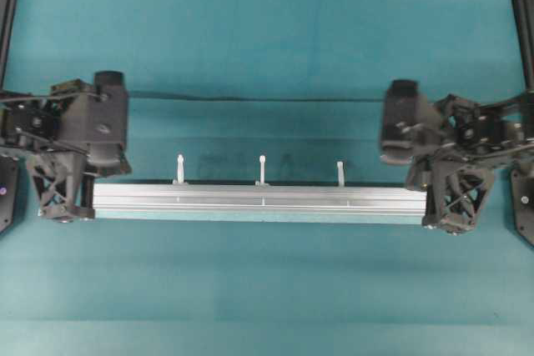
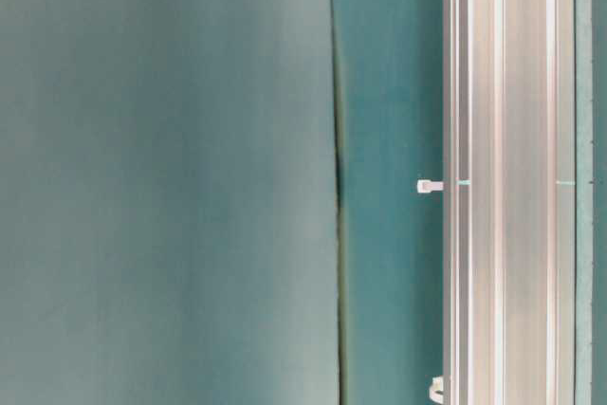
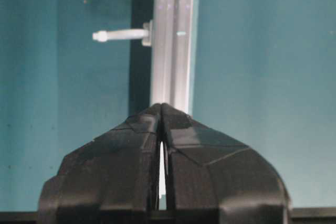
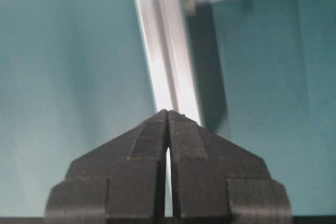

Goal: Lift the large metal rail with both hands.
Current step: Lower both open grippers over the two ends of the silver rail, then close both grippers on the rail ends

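Grasp stage is not yet complete: left gripper and right gripper hover, shut and empty, over opposite ends of the large metal rail on the teal table; next, open and grasp the rail.

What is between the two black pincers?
The large metal rail spans the whole stretch from the left pincer to the right pincer, with three white zip ties sticking out, seen overhead.
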`<state>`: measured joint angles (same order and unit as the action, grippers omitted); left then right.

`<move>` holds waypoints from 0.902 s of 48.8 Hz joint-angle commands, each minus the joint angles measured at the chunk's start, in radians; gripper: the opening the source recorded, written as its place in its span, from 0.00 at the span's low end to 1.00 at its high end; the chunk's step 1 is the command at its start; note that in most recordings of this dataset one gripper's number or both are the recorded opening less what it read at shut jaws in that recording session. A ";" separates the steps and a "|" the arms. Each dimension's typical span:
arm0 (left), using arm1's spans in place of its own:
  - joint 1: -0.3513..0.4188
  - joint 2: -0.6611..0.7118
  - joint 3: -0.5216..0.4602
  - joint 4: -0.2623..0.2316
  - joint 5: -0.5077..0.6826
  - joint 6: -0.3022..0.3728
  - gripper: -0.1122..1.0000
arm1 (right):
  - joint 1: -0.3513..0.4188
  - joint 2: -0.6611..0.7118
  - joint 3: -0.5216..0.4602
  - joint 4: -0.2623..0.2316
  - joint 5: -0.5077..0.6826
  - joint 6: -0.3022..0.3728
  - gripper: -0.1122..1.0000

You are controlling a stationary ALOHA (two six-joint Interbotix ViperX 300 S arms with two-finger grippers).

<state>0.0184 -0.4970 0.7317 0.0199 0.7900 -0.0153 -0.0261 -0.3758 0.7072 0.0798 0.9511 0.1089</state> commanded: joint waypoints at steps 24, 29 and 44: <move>-0.005 0.063 0.018 0.002 -0.012 -0.003 0.96 | 0.009 0.043 0.003 -0.006 -0.037 -0.095 0.94; -0.005 0.098 0.032 0.002 -0.032 0.000 0.99 | 0.009 0.043 0.029 -0.006 -0.078 -0.091 0.97; 0.003 0.215 0.117 0.002 -0.221 -0.012 0.99 | 0.041 0.091 0.124 0.002 -0.221 -0.081 0.97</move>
<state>0.0184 -0.2991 0.8406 0.0184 0.6105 -0.0245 0.0000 -0.3114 0.8253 0.0767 0.7547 0.0230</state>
